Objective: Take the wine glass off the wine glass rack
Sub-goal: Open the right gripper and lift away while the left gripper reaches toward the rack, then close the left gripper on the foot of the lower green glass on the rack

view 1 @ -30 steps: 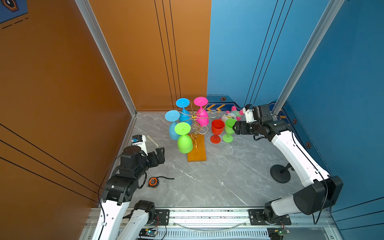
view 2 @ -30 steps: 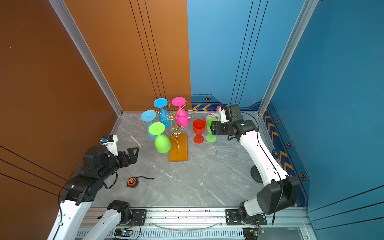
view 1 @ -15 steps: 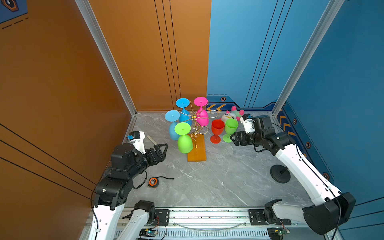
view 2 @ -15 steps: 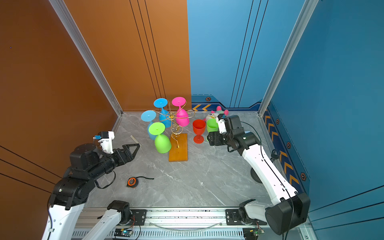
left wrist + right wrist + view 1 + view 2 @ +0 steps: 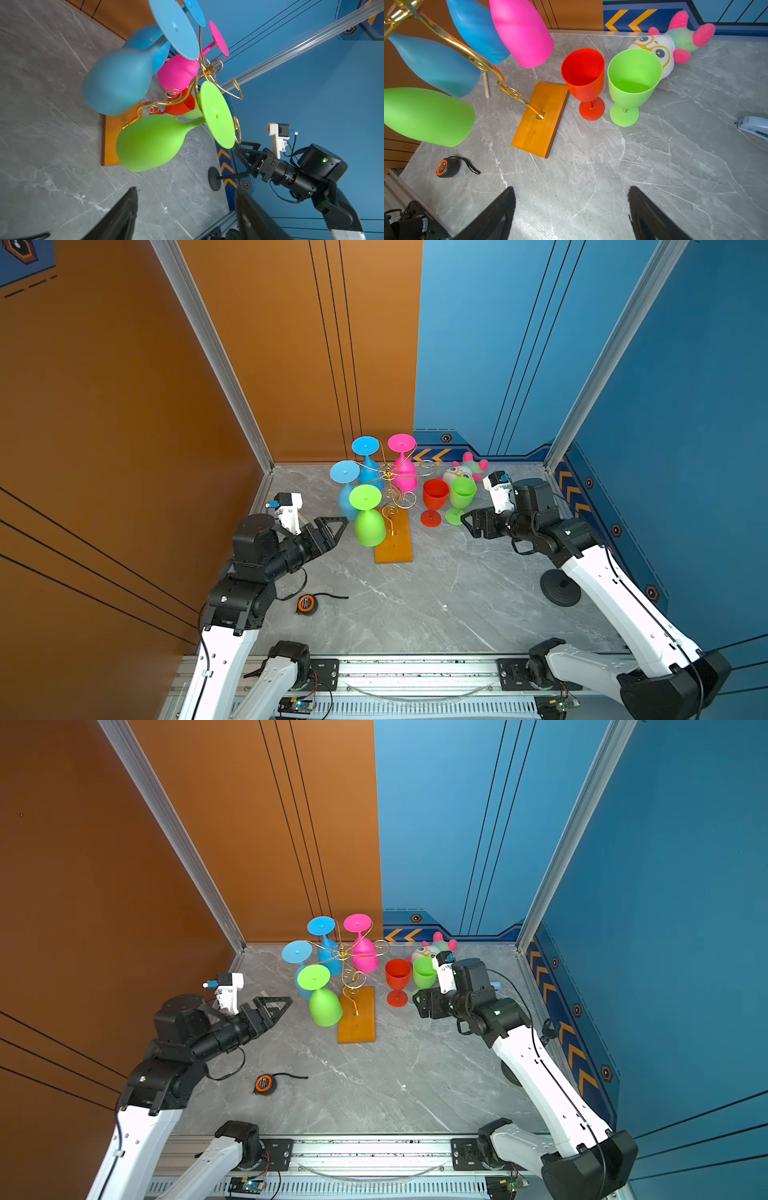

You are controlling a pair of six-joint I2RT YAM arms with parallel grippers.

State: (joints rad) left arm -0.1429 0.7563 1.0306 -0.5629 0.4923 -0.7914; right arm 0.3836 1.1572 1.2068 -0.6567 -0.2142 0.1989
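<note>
The left arm has pushed forward over the last second, so the left gripper (image 5: 338,526) now sits just beside the hanging green glass (image 5: 368,526) without touching it. Meanwhile the right gripper (image 5: 467,522) has backed away from the standing green glass (image 5: 461,494), towards the front edge of the table. The wine glass rack (image 5: 395,545) stands on its orange wooden base towards the back of the grey marble table (image 5: 415,605), its gold wire stem rising to curled arms. Four glasses hang from it upside down, feet up: the green one on the side nearest the left arm, a light blue glass (image 5: 345,472) just behind that, and a deeper blue glass (image 5: 365,446) and a pink glass (image 5: 402,475) on the rack's far side. A red glass (image 5: 434,495) stands upright just beside the rack's base on the right arm's side. The standing green glass is next to it, further from the rack; whether the two touch I cannot tell. Beyond them from the rack lies a plush toy (image 5: 459,470). In the left wrist view the left fingers (image 5: 122,214) stand well apart with nothing between them, pointed at the green bowl. The right fingers (image 5: 502,214) are wide apart too, and empty. An orange tape measure (image 5: 306,604) lies in front of the rack, well apart from it.
</note>
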